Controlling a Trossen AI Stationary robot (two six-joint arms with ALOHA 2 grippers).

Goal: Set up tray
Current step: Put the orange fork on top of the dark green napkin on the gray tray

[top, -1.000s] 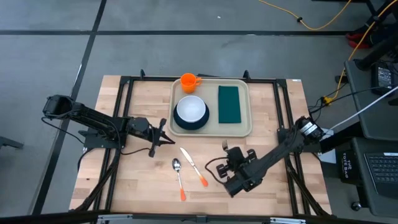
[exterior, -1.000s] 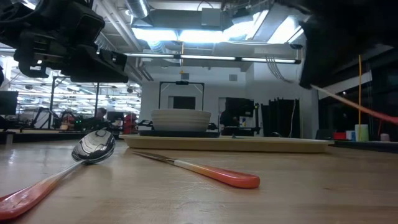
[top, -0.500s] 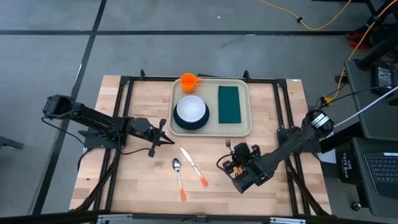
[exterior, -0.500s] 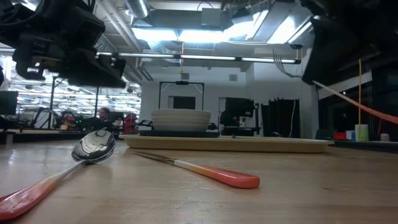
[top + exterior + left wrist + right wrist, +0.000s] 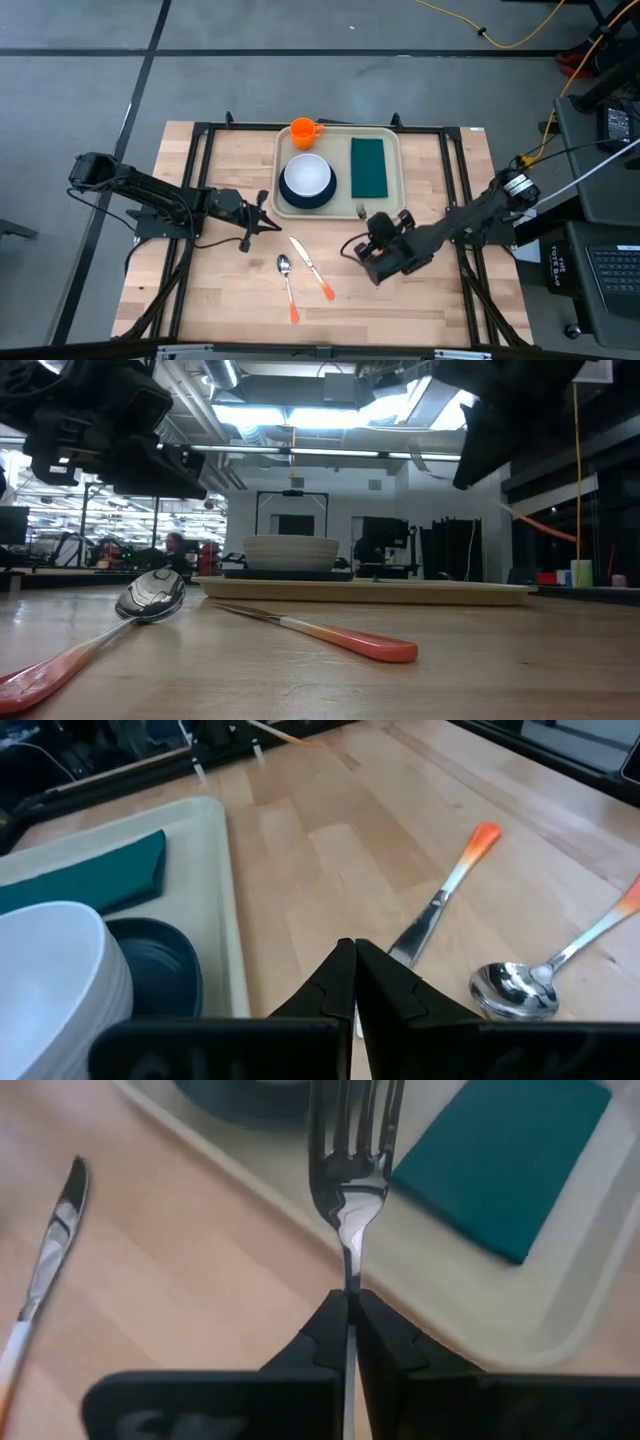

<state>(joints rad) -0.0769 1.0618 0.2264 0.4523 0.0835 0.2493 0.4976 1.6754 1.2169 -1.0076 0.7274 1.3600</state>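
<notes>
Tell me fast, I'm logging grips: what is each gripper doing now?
Left gripper: shut, empty, beside the tray.
Right gripper: shut on the fork, at the tray's near edge.

knife (image 5: 312,267): flat on wooden table (image 5: 230,300), orange handle | spoon (image 5: 288,286): just beside knife, orange handle, bowl end up | orange cup (image 5: 304,130): upright | white bowl (image 5: 306,175): in dark plate (image 5: 306,197) | green napkin (image 5: 368,167): flat beside bowl

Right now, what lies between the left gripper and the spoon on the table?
Only bare wood. In the high view the shut left gripper sits just short of the spoon; the knife lies off to the side, not between them.
</notes>
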